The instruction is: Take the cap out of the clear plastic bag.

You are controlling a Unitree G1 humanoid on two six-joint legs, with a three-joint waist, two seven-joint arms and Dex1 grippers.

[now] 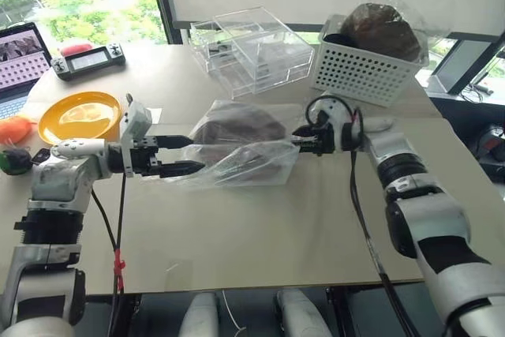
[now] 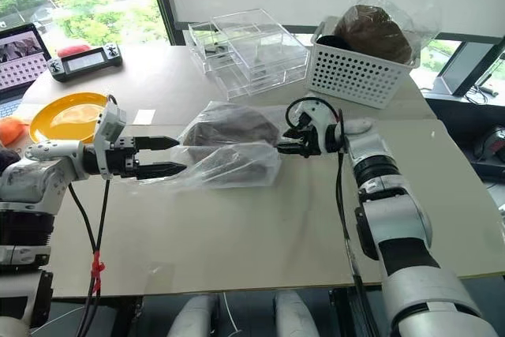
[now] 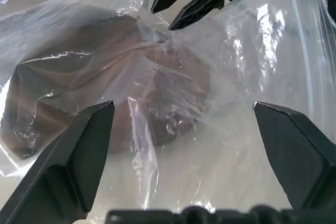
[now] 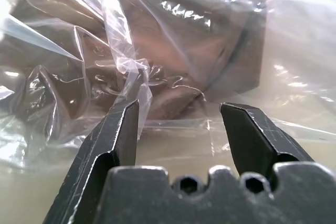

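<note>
Two open end effectors, left (image 1: 183, 155) and right (image 1: 301, 140), flank the crinkly clear plastic bag (image 1: 260, 165) mid-frame on the desk (image 1: 260, 234), brown fabric cap (image 1: 237, 128) still inside, likely readying a fresh grip.

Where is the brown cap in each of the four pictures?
Left eye view: the cap is mid-table inside the bag, between the two end effectors.
Right eye view: cap in the same spot, just left of centre.
Left wrist view: cap across the left and middle, behind film.
Right wrist view: cap across the upper half, behind film.
Shared landmark: the crinkly bag around it.
</note>
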